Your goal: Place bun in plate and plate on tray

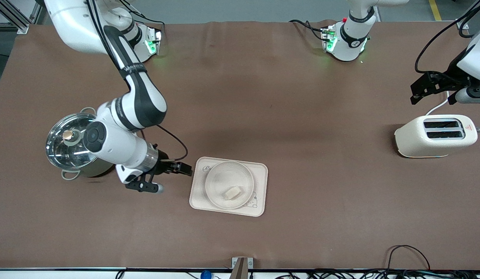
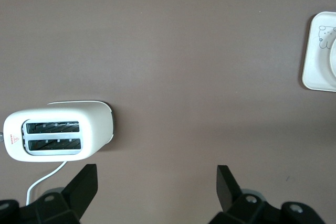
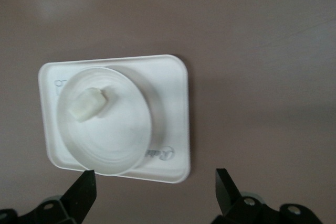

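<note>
The bun (image 1: 232,192) lies in the round cream plate (image 1: 214,176), and the plate stands on the cream tray (image 1: 260,172) with the Rabbit lettering. In the right wrist view the bun (image 3: 88,105) sits in the plate (image 3: 123,145) on the tray (image 3: 173,77). My right gripper (image 1: 185,169) is open and empty, raised beside the tray's edge toward the right arm's end of the table; it shows open in its wrist view (image 3: 155,187). My left gripper (image 1: 414,93) is open and empty, up over the table beside the toaster; its wrist view (image 2: 156,184) shows a corner of the tray (image 2: 315,61).
A steel pot with a glass lid (image 1: 71,141) stands right by the right arm's wrist. A cream toaster (image 1: 435,135) stands at the left arm's end, also in the left wrist view (image 2: 58,135). Cables (image 1: 406,255) lie along the table's near edge.
</note>
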`<state>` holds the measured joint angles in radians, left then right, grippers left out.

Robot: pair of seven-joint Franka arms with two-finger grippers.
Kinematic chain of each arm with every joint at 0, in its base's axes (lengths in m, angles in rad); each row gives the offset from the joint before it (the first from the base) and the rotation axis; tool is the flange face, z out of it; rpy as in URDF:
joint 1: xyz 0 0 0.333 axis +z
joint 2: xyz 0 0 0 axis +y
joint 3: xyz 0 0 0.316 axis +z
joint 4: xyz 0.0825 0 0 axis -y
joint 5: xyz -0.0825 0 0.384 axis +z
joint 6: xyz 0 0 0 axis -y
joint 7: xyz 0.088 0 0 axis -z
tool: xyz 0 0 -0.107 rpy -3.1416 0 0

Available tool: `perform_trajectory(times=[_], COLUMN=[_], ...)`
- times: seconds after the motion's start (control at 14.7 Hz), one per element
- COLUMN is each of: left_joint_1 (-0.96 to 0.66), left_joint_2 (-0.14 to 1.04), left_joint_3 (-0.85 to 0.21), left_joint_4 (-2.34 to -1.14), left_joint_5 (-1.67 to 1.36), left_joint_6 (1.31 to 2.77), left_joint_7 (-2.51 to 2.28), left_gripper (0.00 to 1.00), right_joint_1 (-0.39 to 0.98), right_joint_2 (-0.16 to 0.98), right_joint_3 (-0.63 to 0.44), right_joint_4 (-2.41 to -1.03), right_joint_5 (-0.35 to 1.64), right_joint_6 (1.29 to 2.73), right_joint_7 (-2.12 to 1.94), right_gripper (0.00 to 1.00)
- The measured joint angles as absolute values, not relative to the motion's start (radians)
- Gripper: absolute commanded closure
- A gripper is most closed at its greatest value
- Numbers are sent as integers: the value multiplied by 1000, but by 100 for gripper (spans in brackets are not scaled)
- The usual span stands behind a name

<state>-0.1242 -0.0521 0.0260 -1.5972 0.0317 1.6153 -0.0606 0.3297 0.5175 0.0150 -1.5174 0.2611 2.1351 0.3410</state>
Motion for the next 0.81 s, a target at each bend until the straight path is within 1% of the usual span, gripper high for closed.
perform_trajectory(times=[0.27, 0.41, 0.54, 0.81], left_joint_1=[-124, -124, -124, -122], left_joint_2=[-19, -11, -8, -8], left_joint_3=[26, 26, 26, 27], left_joint_4=[-1548, -1543, -1543, -1540], left_joint_5=[33, 33, 33, 33], left_joint_6=[1590, 1589, 1588, 1587], left_joint_7=[-61, -61, -61, -61], left_gripper=[0, 0, 0, 0], right_joint_1=[309, 270, 229, 128], right_joint_2=[376, 291, 209, 60], right_joint_3=[-1, -4, -5, -8], right_joint_4=[-1559, -1569, -1579, -1662], right_joint_5=[138, 76, 58, 36], right_joint_6=[1961, 1855, 1757, 1686], right_joint_7=[340, 319, 274, 130], right_gripper=[0, 0, 0, 0])
